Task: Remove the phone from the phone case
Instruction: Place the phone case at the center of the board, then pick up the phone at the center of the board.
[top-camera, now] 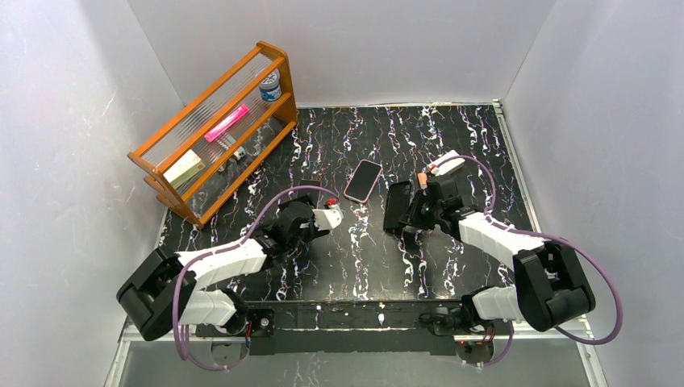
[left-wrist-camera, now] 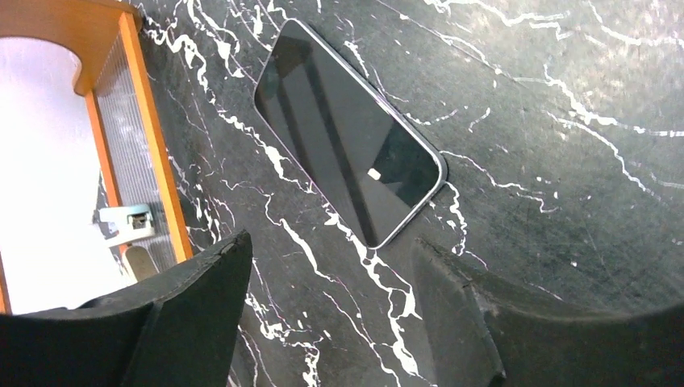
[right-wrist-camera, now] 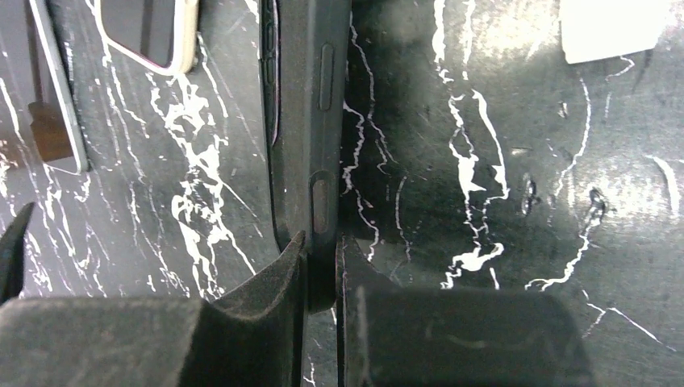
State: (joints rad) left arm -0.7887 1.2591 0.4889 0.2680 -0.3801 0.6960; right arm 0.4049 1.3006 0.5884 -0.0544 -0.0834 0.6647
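Phone (top-camera: 363,180) flat on desk (top-camera: 339,266), screen up. L end effector (left-wrist-camera: 331,250) wide, empty, at phone's 7 o'clock. R end effector (right-wrist-camera: 321,246) pinches case (right-wrist-camera: 302,121) edge; case at phone's 4 o'clock.

**Phone lies bare, case stands apart**

The phone (left-wrist-camera: 347,129) lies flat on the black marbled table (top-camera: 379,270), set diagonally near its middle with the dark screen up (unlit, with a pale pinkish rim). Near it on the right, not touching, the black phone case (right-wrist-camera: 302,121) is held tilted with its side buttons showing. The right gripper (right-wrist-camera: 323,254) pinches its near end.
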